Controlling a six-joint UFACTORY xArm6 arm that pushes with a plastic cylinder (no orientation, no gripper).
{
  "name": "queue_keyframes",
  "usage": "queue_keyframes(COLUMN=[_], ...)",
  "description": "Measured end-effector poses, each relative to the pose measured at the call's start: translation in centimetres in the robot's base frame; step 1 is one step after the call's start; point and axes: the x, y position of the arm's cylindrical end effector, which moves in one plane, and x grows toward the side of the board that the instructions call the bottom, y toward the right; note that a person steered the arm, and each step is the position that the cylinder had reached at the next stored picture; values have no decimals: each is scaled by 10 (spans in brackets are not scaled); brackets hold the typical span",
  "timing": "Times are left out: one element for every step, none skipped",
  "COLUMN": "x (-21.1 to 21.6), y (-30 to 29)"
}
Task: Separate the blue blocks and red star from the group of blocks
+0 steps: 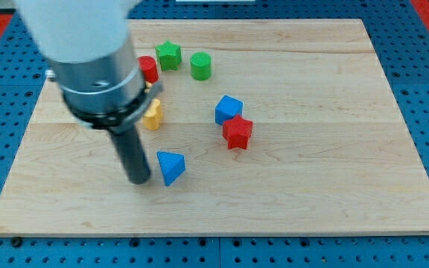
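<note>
My tip (139, 179) rests on the wooden board (311, 179), just left of a blue triangular block (171, 167), close to it or touching. A blue cube-like block (228, 109) sits near the board's middle, with the red star (237, 132) touching it at its lower right. At the view's top, a green star (168, 55) and a green cylinder (200, 65) stand side by side. A red block (149, 69) and a yellow block (153, 115) are partly hidden behind my arm (95, 67).
The board lies on a blue perforated table (423, 67). My arm's wide grey body covers the board's upper left part.
</note>
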Motion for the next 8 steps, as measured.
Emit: queue_keyframes(x=[0,0,0,-4,-4,-4,-4,-6], y=[65,103,105,105,91,79,57,55])
